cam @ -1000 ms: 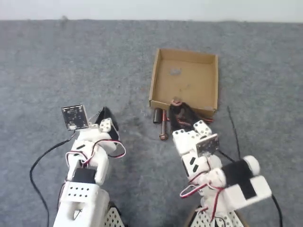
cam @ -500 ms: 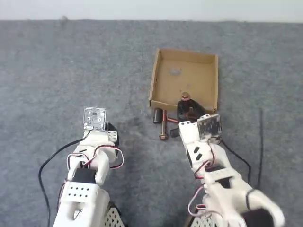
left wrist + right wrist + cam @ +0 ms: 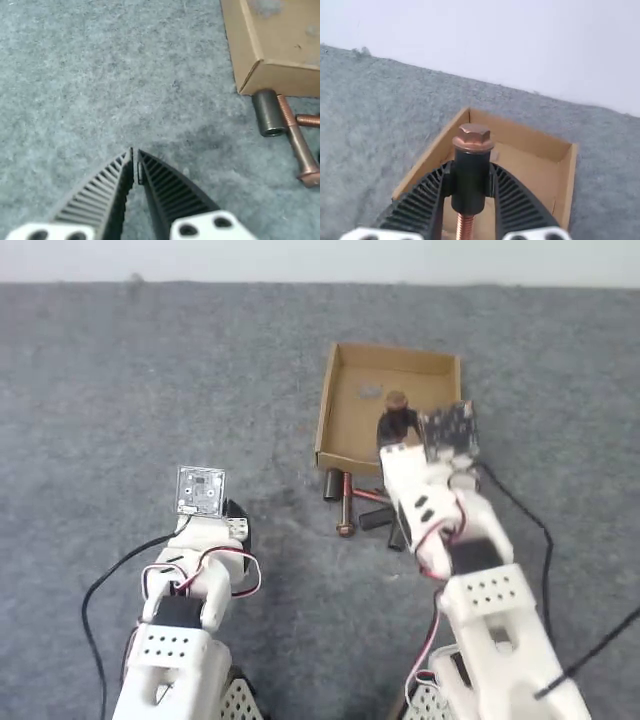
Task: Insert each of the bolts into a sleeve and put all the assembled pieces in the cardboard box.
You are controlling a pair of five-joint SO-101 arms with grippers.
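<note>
The right arm's jaws were clamped on a black sleeve (image 3: pixel 470 182) with a copper bolt (image 3: pixel 472 137) through it, the bolt's hexagonal head uppermost. In the high view this assembled piece sat over the near part of the cardboard box (image 3: pixel 330 410), at the upper centre of the frame. Just in front of the box's near wall, on the grey desk (image 3: pixel 150 370), lay loose parts. An empty sleeve (image 3: pixel 331 483) lay right beside a loose bolt (image 3: pixel 346 508), and a second sleeve (image 3: pixel 375 519) lay near them. The left arm's jaws were closed to a thin slit and held nothing. They were over bare desk left of centre, apart from the loose parts.
</note>
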